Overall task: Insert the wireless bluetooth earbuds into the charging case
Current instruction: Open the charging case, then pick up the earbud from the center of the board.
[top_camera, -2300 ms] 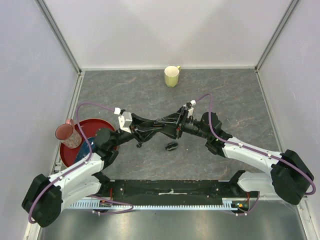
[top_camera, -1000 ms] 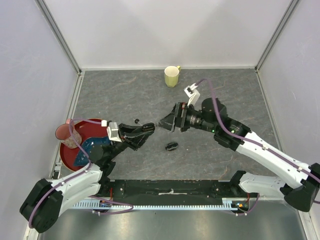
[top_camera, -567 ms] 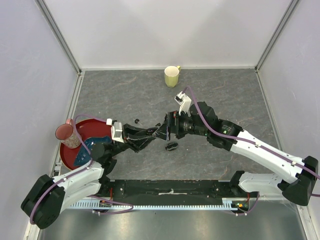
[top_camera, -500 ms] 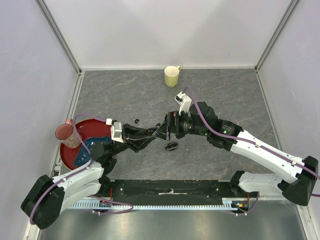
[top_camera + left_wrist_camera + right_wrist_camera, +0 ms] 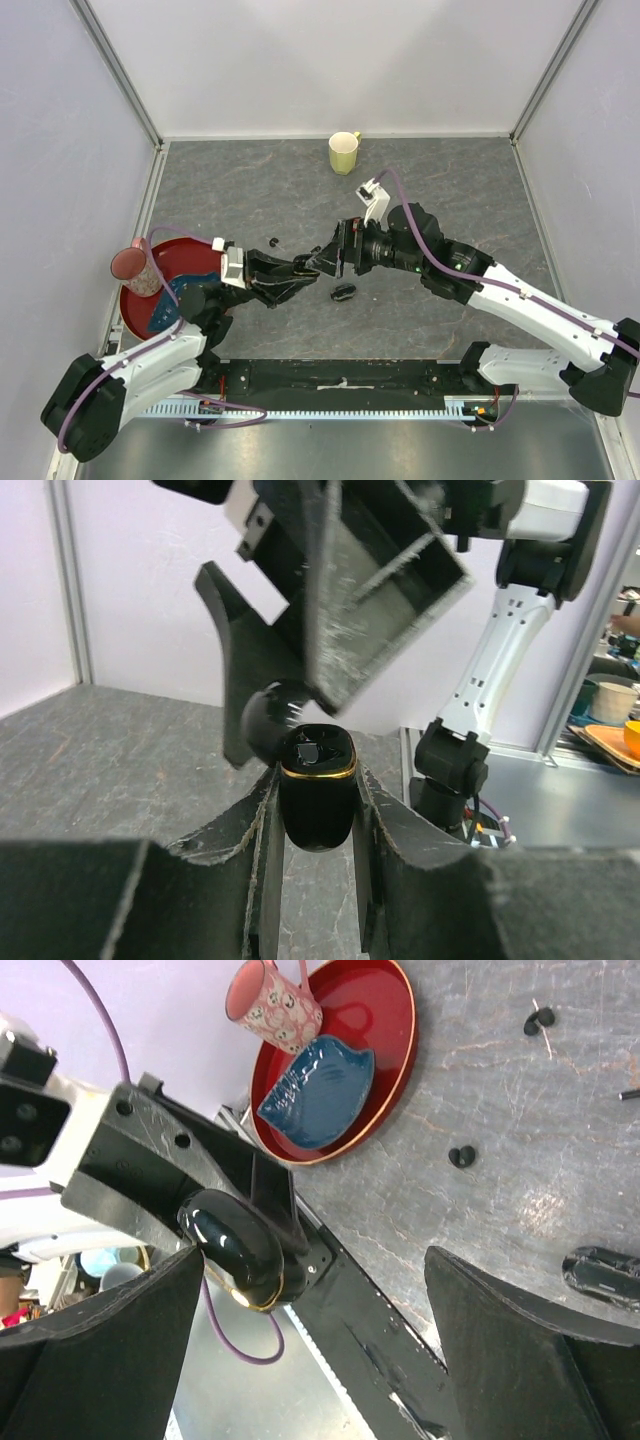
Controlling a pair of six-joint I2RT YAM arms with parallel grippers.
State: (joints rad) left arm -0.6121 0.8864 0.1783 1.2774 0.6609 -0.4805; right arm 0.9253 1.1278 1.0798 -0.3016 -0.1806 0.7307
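Left end effector (image 5: 298,267) was clamped on the open charging case (image 5: 317,795), just in front of the right end effector (image 5: 327,260), which was spread wide and empty. Earbuds (image 5: 462,1156) lay loose on the table (image 5: 460,190), below it toward the left arm. I judged the free right arm should fetch them.

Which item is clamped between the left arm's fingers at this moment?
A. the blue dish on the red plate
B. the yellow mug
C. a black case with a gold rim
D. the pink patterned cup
C: in the left wrist view the left fingers press on both sides of the black gold-rimmed case, while the yellow mug stands alone at the back of the table.
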